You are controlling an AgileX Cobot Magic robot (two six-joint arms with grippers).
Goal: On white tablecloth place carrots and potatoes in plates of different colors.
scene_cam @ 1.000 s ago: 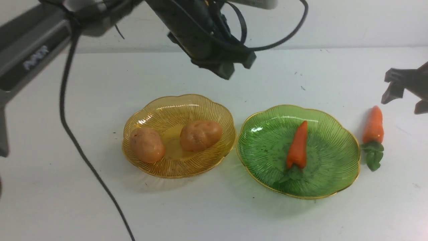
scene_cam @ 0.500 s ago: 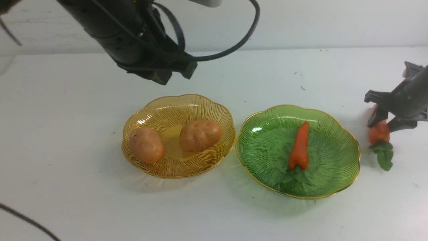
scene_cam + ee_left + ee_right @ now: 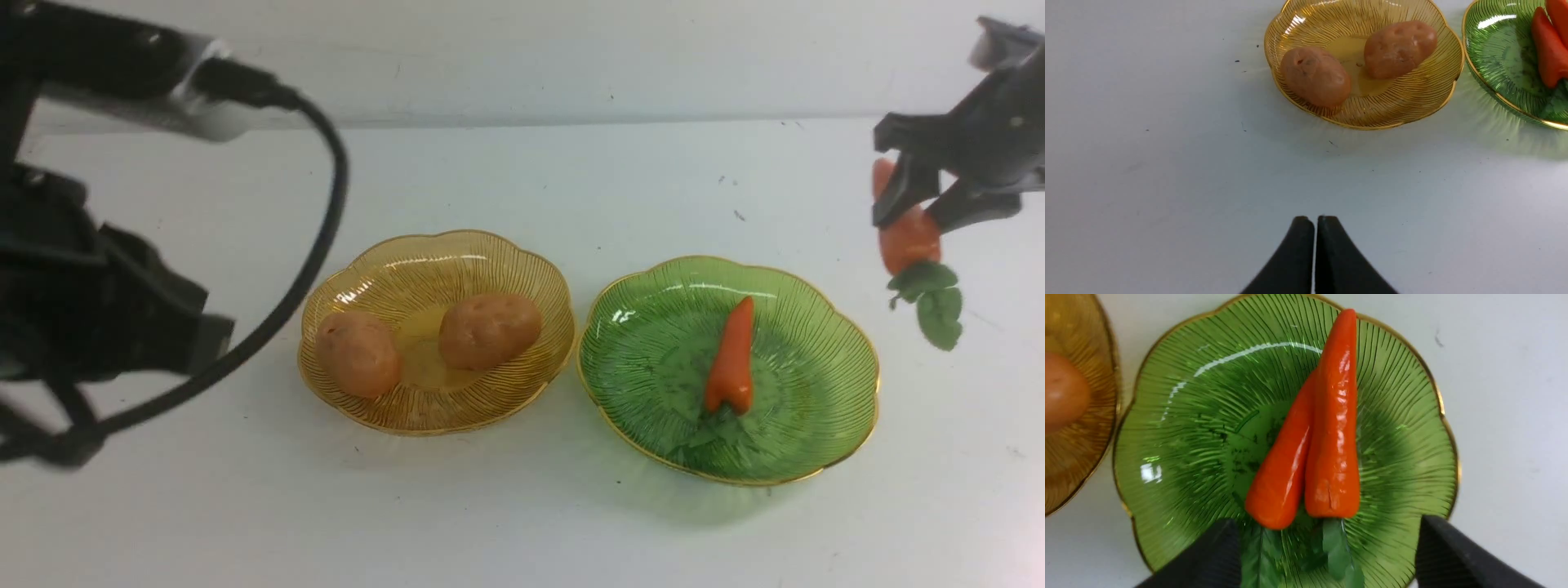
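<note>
From between my arms, my front camera looks forward and down from farther back, the amber plate [image 3: 441,416] left of centre, the green plate [image 3: 800,392] right. My wrist cameras look down nearer; the right's is closest. All share parts of both plates.

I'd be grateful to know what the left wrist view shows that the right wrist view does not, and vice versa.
Only the left wrist view: the left tool, shut, and the potato farther from the green plate.
Only the right wrist view: the right tool, open.
Both: the green plate, parts of the amber plate, the nearer potato, two carrots and white tablecloth.
</note>
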